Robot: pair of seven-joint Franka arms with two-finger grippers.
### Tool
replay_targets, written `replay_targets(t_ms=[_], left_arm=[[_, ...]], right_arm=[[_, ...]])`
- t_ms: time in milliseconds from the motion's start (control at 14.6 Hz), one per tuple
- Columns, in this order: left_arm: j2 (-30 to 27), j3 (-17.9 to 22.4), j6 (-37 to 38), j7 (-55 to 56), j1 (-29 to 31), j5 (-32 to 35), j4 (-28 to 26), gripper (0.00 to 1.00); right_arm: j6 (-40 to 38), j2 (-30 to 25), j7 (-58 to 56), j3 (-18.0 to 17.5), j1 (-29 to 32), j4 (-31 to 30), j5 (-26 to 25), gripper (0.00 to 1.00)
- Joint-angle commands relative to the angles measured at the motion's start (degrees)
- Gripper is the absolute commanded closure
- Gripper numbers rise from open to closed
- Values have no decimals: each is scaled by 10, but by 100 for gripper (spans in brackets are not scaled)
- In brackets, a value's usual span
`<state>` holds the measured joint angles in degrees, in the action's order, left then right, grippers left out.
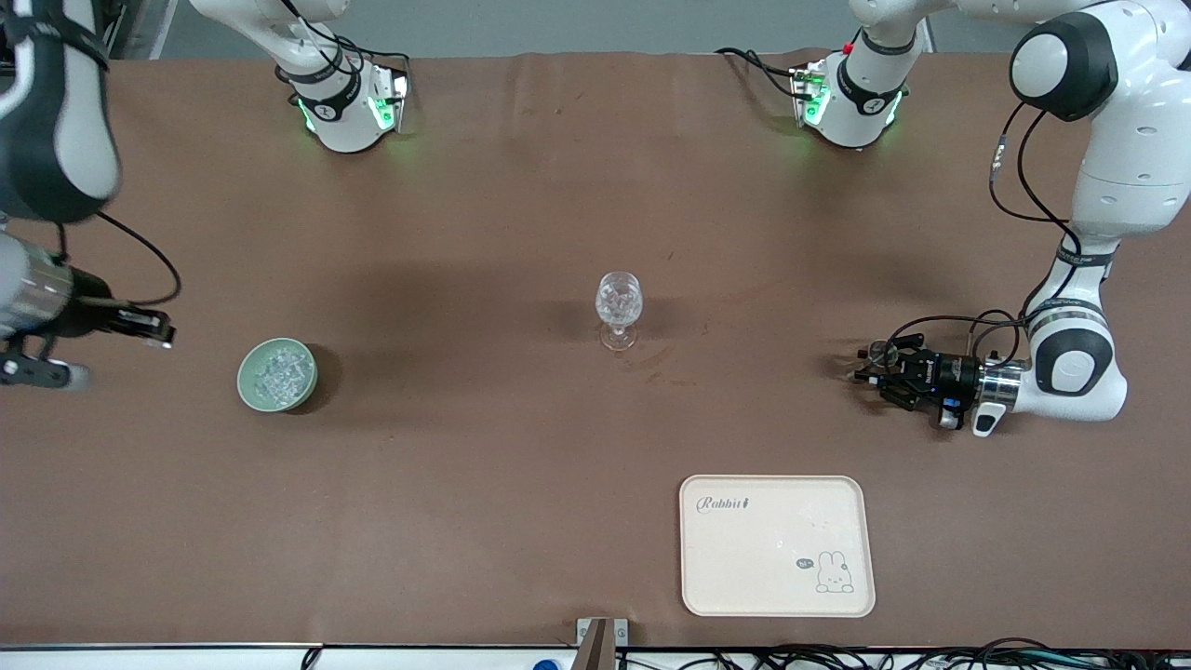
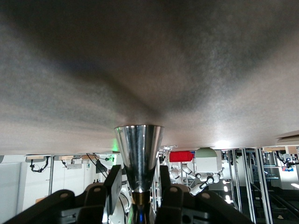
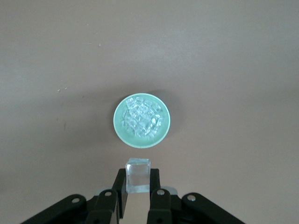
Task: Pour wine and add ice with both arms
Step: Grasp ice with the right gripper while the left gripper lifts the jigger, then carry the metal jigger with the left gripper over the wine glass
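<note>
**Ice cube pinched, bowl below**

The right gripper [image 3: 138, 176] was pressed together on a single clear ice cube [image 3: 138, 167], its two fingers [image 3: 120, 186] clamping the cube's sides. It hung over the bare brown table [image 1: 484, 233] toward the right arm's end, just beside the pale green bowl [image 1: 277, 374]. In the right wrist view I saw that bowl heaped with more ice [image 3: 141, 119].

The left gripper [image 1: 867, 370] lay low and level over the table toward the left arm's end, pointing at the middle. A shiny metal cone-shaped cup [image 2: 139, 149] stuck out ahead of it, narrow end inward. I could not tell whether the gripper had clamped it or only bracketed it.

The wine glass [image 1: 620, 307] stood upright near the table's middle, well apart from both grippers and between them. I made out a clear glitter in its bowl but could not say what it was. A cream tray [image 1: 777, 577] with a rabbit drawing lay nearer to the front camera than the glass, toward the left arm's end.
</note>
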<state>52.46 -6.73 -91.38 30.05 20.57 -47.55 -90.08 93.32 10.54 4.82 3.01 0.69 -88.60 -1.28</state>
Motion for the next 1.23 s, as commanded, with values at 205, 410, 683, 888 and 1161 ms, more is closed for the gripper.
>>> replay_targets(t_ms=[205,410,683,888,1161], left_arm=[[-9,0,21,17,2,-4,-2,86],[-10,-5,24,17,1,-4,1,99],[-32,-28,23,48,-20,-4,4,99],[-67,-40,22,111,-57,-13,3,99],[-103,-87,-2,198,-68,-13,-1,99]], right_arm=[[-87,-89,-45,-7,-2,41,4,91],[-98,-110,-52,-8,-6,37,4,92],[-84,-113,-90,-5,-1,27,14,94],[-80,-115,-92,-3,-2,21,24,94],[-77,-115,-124,-2,-1,19,23,94]])
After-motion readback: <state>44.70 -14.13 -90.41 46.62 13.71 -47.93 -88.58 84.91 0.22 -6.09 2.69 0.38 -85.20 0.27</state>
